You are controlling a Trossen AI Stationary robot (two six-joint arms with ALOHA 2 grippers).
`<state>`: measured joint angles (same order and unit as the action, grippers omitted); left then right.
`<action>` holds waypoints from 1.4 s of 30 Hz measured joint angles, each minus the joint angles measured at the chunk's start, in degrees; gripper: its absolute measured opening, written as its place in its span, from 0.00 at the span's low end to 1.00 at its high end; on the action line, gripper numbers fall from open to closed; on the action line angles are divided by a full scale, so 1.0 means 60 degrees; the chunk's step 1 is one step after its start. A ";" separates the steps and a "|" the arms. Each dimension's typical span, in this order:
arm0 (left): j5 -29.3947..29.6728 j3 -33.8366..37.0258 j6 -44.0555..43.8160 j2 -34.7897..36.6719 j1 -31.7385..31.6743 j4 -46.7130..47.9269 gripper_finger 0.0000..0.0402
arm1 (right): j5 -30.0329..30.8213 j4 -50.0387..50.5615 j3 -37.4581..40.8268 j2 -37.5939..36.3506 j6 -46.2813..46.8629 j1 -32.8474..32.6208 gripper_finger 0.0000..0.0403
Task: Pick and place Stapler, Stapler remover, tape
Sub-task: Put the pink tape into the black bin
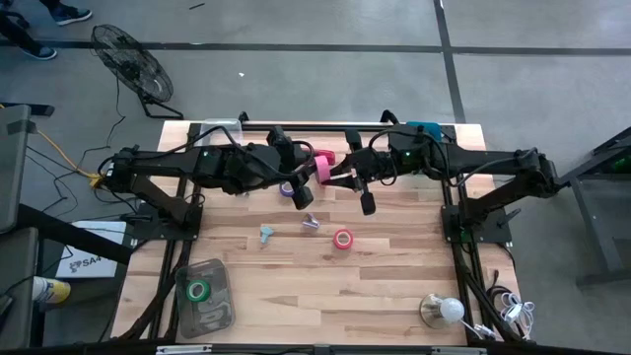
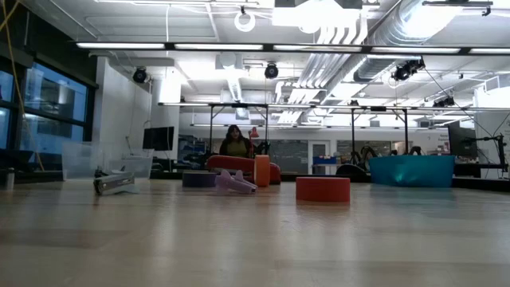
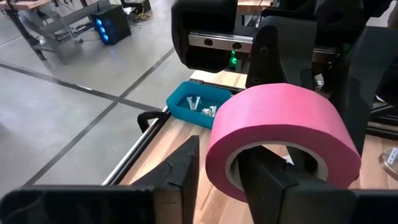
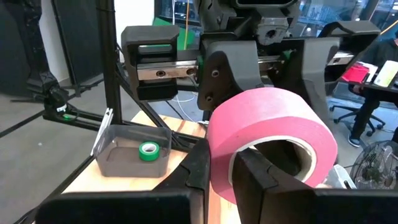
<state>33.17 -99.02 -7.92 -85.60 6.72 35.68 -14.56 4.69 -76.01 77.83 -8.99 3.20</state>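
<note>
The pink tape roll (image 1: 322, 166) is held in the air over the table's far middle, between both grippers. My left gripper (image 3: 219, 180) reaches it from the left and my right gripper (image 4: 222, 180) from the right, the right shut on its wall, the left still closing. The purple roll (image 1: 289, 189) and the red roll (image 1: 342, 240) lie flat on the wood. The green roll (image 1: 199, 291) lies in a grey tray. The red stapler (image 2: 237, 164) shows in the low view, lying behind an orange piece (image 2: 261, 171). The arms cover part of it from above. My left gripper is closing on the pink roll's wall (image 3: 225, 163), one finger (image 3: 267, 180) inside the hollow core and one (image 3: 181, 174) outside. It comes level from the table's left, and the roll is lifted clear. My right gripper pinches the roll's wall (image 4: 219, 155) on the opposite side, one finger (image 4: 264, 180) in the core and one (image 4: 196, 177) outside. It comes level from the table's right.
Two small pale claw pieces (image 1: 266, 234) (image 1: 312, 225) lie near the middle. The grey tray (image 1: 219, 308) is at the near left, a teal bin (image 1: 424, 128) at the far right, a clear container (image 1: 222, 128) at the far left, and a lamp bulb (image 1: 444, 309) at the near right. A person (image 2: 235, 142) sits far behind.
</note>
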 joint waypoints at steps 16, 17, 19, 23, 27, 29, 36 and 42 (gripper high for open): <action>0.0862 0.0012 -0.0115 0.0086 -0.0004 0.0813 0.08 | 0.1032 0.0645 -0.0004 -0.0389 0.0780 0.0029 0.56; 0.0949 0.0018 -0.0239 0.0129 -0.0004 0.1069 0.08 | 0.1061 0.0824 -0.0004 -0.0464 0.0826 0.0029 0.59; 0.1125 0.0008 -0.0696 0.0256 0.0000 0.1526 0.08 | 0.1419 0.1251 -0.0013 -0.0668 0.0852 0.0025 0.65; 0.1186 0.0004 -0.2601 0.0615 0.0003 0.3706 0.08 | 0.2461 0.2431 -0.0015 -0.1098 0.0926 0.0026 0.70; 0.0060 0.0007 -0.5092 0.0895 0.0007 0.6535 0.08 | 0.3279 0.3388 -0.0015 -0.1496 0.0940 0.0029 0.70; -0.0691 0.0011 -0.6116 0.0956 0.0007 0.7877 0.08 | 0.3567 0.3661 -0.0015 -0.1656 0.0995 0.0029 0.69; -0.3585 0.0292 -0.6699 0.1080 0.0174 0.9065 0.08 | 0.4307 0.4159 -0.0015 -0.1826 0.0972 0.0029 0.69; -0.4996 0.1102 -0.7095 0.1098 0.0905 0.9020 0.08 | 0.4793 0.4581 -0.0015 -0.1815 0.0858 0.0033 0.69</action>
<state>3.19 -92.41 -50.50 -79.01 12.15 89.80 14.20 32.18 -76.09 66.94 -3.85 3.40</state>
